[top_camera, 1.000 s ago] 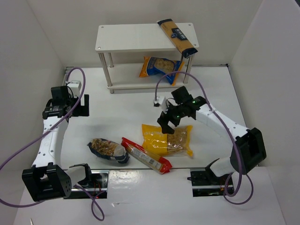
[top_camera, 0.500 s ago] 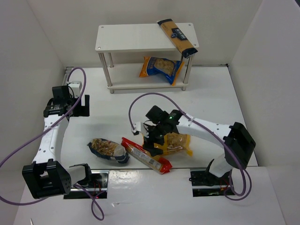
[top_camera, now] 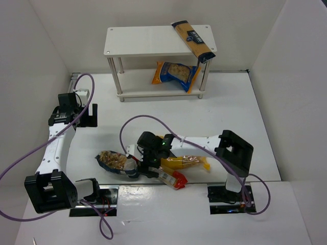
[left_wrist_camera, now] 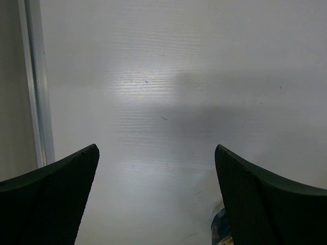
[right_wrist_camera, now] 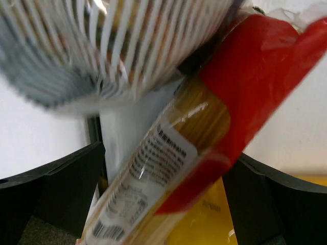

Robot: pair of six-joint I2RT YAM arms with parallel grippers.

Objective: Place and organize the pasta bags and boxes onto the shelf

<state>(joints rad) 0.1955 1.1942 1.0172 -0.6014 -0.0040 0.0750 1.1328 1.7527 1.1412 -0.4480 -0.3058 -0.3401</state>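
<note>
Roughly by size, what stands before me:

Table [top_camera: 240, 112]: white, carries everything.

Shelf [top_camera: 148, 41]: white, two tiers, at the far side.

Big yellow windowed bag [top_camera: 186, 162]: lies flat on the table near the front, partly under the right arm. Probably soft and shifting.

Tan-and-navy spaghetti pack [top_camera: 193, 40]: on the top tier at its right end, angled, with one end jutting past the front edge.

Long red pack [right_wrist_camera: 204, 127]: on the table at the front, between the yellow bag and the dark-blue one. I judge it light and stiff along its length, with brittle contents and slick film. It is best pinched across its narrow width near the middle so neither end droops.

Blue-orange bag [top_camera: 176, 74]: on the lower tier, towards the right.

Dark-blue clear bag [top_camera: 117, 162]: on the table, left of the red pack, lumpy and loose-looking.

Right gripper [top_camera: 145, 164]: low over the red pack, fingers spread as wide as they go and straddling it on the slant, not closed on anything.

Left gripper [left_wrist_camera: 156, 194]: fingers wide apart above bare table at the left, holding nothing.
</note>
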